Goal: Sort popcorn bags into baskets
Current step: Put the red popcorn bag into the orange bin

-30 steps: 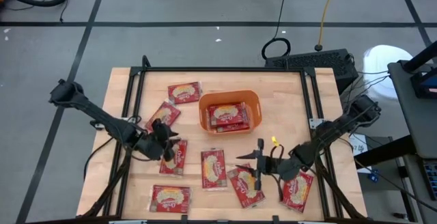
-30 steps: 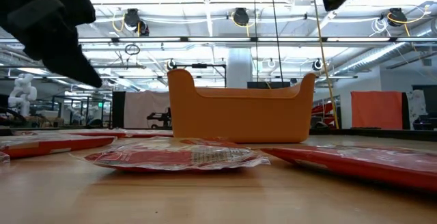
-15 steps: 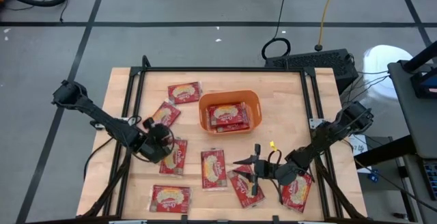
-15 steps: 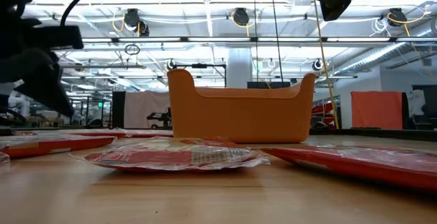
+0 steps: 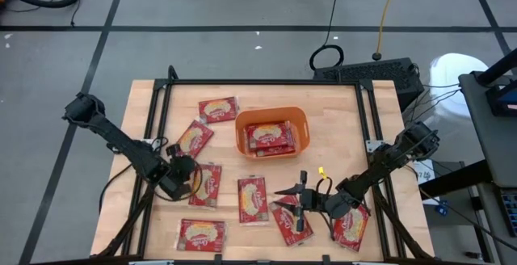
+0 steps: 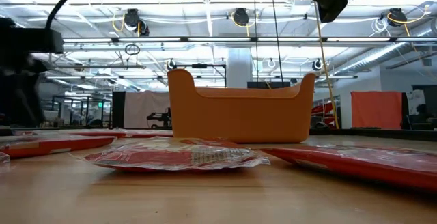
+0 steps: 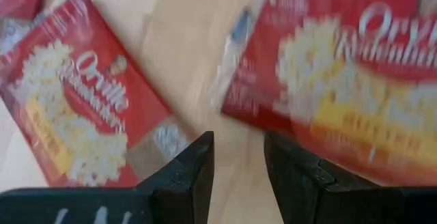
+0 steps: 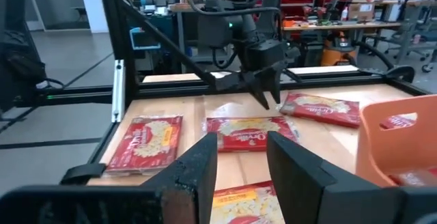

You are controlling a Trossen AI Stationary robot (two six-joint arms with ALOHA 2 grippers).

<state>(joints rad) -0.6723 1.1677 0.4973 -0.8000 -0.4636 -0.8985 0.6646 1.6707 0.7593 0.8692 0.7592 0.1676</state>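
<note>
Several red popcorn bags lie flat on the wooden table (image 5: 339, 128). My left gripper (image 5: 191, 181) hangs open just above one bag (image 5: 212, 186); in its wrist view the fingers (image 7: 239, 176) hold nothing, with a bag (image 7: 75, 125) on one side and another bag (image 7: 348, 94) on the other. My right gripper (image 5: 291, 205) is open and empty (image 8: 242, 169) over a bag (image 5: 291, 223) near the front edge. The orange basket (image 5: 271, 114) at the table's middle back holds two or three bags (image 5: 270, 137). In the low view the basket (image 6: 240, 118) stands behind a bag (image 6: 177, 156).
More bags lie at the back left (image 5: 218, 109), left of the basket (image 5: 193, 137), front centre (image 5: 252, 199), front left (image 5: 200, 234) and front right (image 5: 351, 226). A black frame (image 5: 158, 119) runs along the table's sides. The right wrist view shows the left arm (image 8: 263, 67) farther off.
My left gripper has moved toward the table's front left and dropped lower beside its bag. The right gripper has shifted slightly left and forward over its bag. No bag has moved.
</note>
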